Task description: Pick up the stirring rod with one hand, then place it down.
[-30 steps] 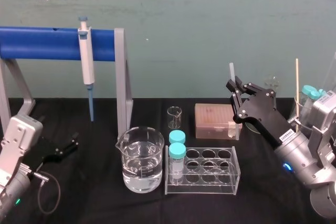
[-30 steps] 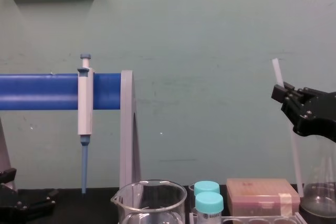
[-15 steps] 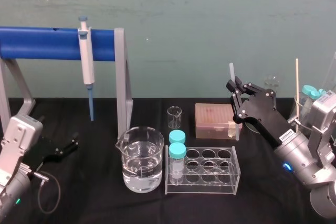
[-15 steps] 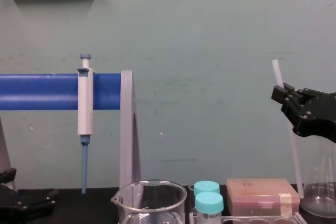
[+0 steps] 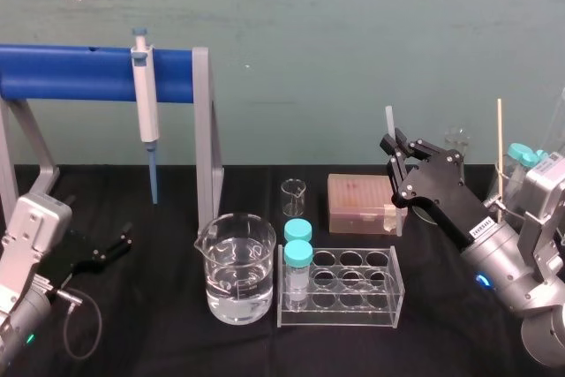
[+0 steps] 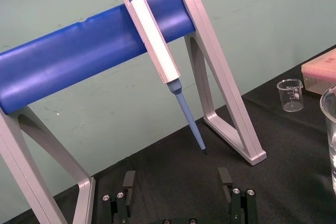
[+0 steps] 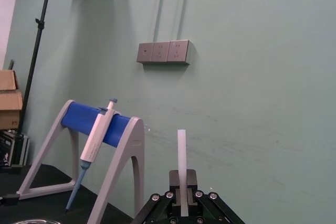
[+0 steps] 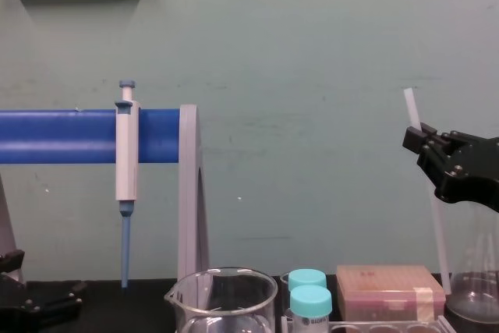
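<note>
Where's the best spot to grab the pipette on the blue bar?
Grip the pipette by its white body just below the blue bar, coming from the front. It hangs upright there, straight and wide; the blue tip is likely too thin. The left gripper sits nearest.

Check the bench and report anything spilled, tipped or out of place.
Nothing stands out. The right gripper holds the stirring rod nearly upright on the right side; the beaker stands upright with no spill around it, the pipette hangs on its stand, and the left gripper rests open at the left.
</note>
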